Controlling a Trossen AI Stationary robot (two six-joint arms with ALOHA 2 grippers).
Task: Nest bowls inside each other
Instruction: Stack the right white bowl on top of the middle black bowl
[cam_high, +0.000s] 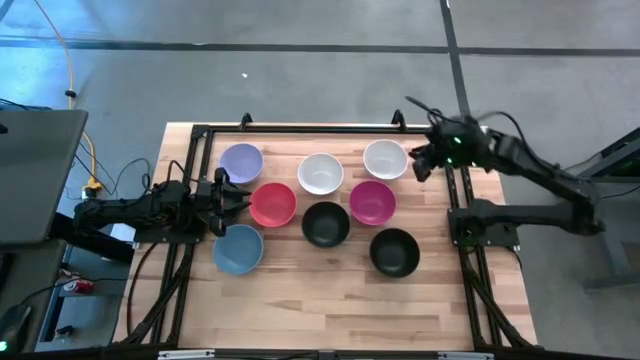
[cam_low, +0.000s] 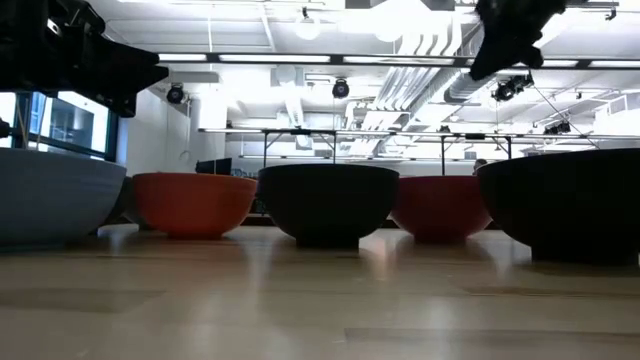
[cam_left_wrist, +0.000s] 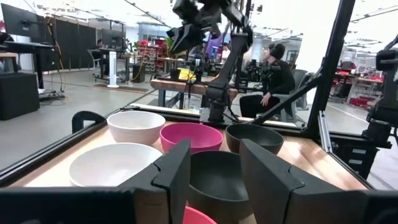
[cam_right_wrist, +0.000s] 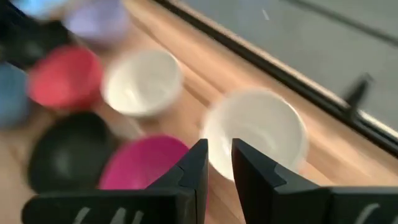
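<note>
Eight bowls standing separately on the wooden worktop (cam_high: 330, 295), none nested, each empty. Along the far row, from left: lavender bowl (cam_high: 241, 161), white bowl (cam_high: 320, 173), second white bowl (cam_high: 385, 159). In the middle row: red bowl (cam_high: 272, 204), magenta bowl (cam_high: 372, 202). Nearer: blue bowl (cam_high: 238, 249), black bowl (cam_high: 325, 224), second black bowl (cam_high: 394, 251) at the near right. Neighbours close together, some almost touching, as with red and blue, or magenta and the first black bowl.

Left gripper (cam_high: 232, 199) raised at the left edge of the group, between the lavender and blue bowls, just beside the red bowl's left rim; fingers (cam_left_wrist: 176, 168) parted moderately, holding nothing, with the red rim showing below them and a black bowl straight ahead beyond. Right gripper (cam_high: 420, 162) raised above the worktop just right of the far-right white bowl, by the frame rail; fingers (cam_right_wrist: 198, 163) narrowly apart, empty, pointing down toward that white bowl.

Black metal frame (cam_high: 300, 128) bordering the worktop at the far and side edges. Yellow cable (cam_high: 62, 60) on the floor at the far left. In the room beyond, a seated person (cam_left_wrist: 273, 74) in dark clothes, tables and equipment behind.
</note>
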